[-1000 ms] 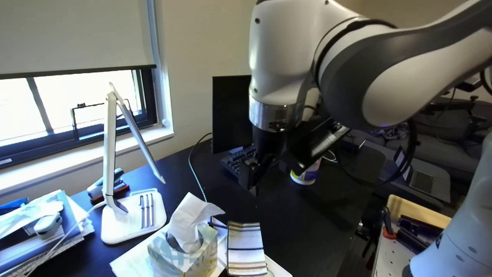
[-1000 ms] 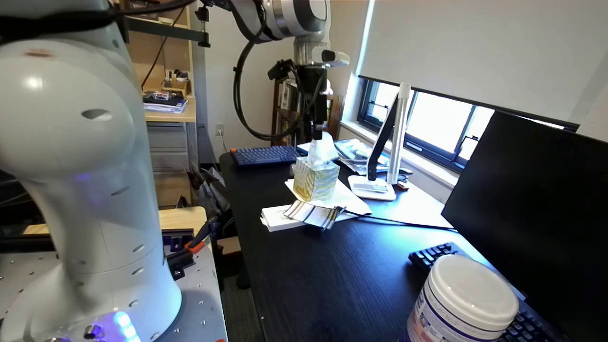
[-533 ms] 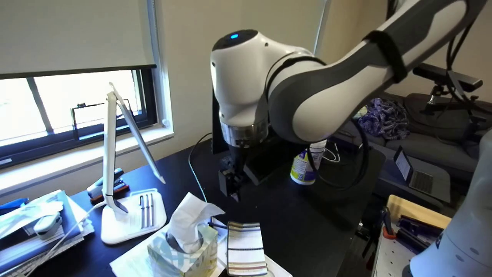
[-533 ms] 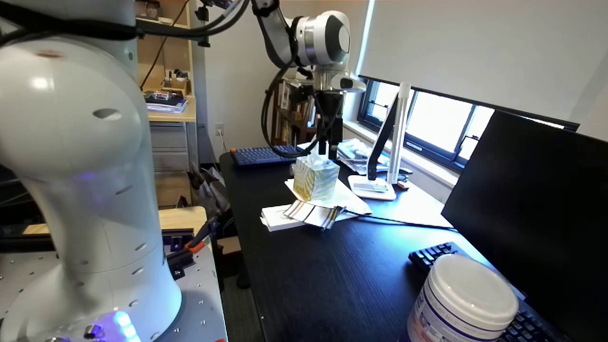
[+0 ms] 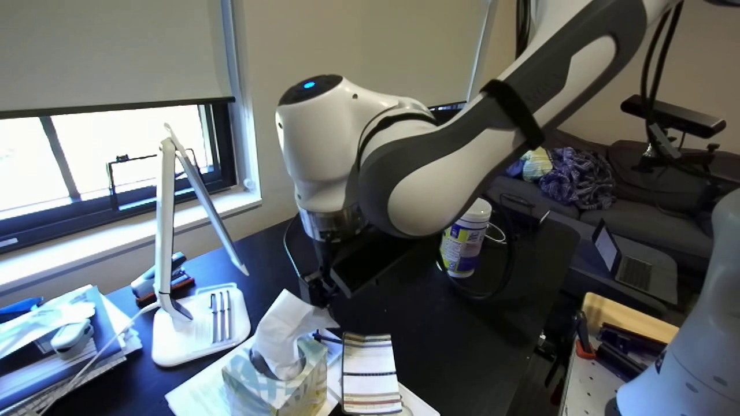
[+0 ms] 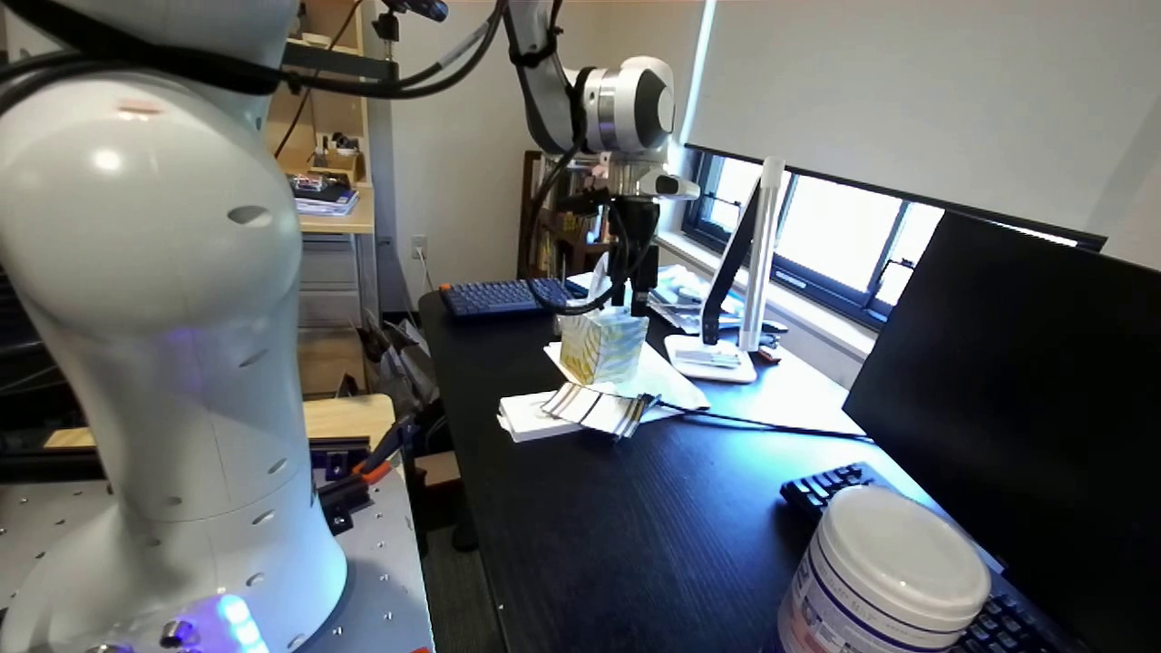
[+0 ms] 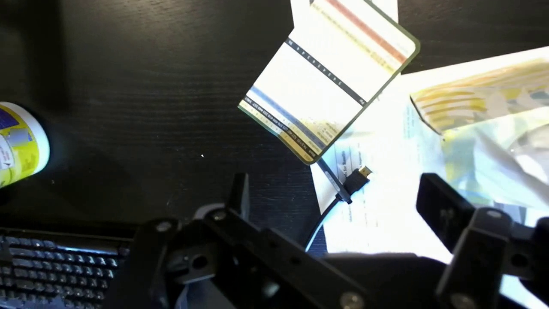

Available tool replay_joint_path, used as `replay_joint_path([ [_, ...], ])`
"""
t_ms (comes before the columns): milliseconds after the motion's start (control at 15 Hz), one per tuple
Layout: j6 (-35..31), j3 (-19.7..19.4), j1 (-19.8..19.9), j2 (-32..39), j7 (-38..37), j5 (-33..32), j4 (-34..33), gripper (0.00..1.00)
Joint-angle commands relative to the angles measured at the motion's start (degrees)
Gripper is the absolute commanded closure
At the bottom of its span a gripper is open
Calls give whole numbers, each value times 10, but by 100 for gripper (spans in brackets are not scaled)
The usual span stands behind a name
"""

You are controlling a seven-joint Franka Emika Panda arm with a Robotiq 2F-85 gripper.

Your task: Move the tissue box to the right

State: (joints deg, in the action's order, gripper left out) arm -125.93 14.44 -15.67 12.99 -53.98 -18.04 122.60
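Moved lower and nearer the tissue box (image 6: 603, 349) since the earlier frame, bringing down the arm (image 5: 445, 179) and, with it, the gripper (image 6: 629, 301). Left the box in place: upright on white papers (image 7: 377, 223) on the dark desk (image 6: 635, 517), just beside the striped card (image 5: 370, 375). Reaches in from the upper right in an exterior view, above the white bottle (image 5: 462, 248), then bends at the wrist to point nearly straight down. Hangs close by the top of the box in both exterior views, partly covered by the white tissue (image 5: 286, 335) in an exterior view. Puts the box at the right edge of the wrist view, cut off at the border, up and outward from the nearer of the fingers (image 7: 444, 210) and mostly outside the gap between them. Stands released, with those fingers spread wide apart. Shows papers, a strip of desk and the cable plug (image 7: 358, 182), lying on the paper below, through that gap. Cannot tell contact from a slight gap between the nearer finger and the box or its tissue. Takes in the keyboard (image 7: 60, 266) at the lower left of the wrist view and the bottle at the left edge, both well apart from the box.
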Motion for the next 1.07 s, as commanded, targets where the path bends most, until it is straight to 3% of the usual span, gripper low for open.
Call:
replay_joint_path([
  [0,-19,-20,-19,21,27,-16,-21,0],
  [533,-49,-31,-28,37,90,3,-31,0],
  [1000,-63,-28,-29,42,96,59,-29,0],
])
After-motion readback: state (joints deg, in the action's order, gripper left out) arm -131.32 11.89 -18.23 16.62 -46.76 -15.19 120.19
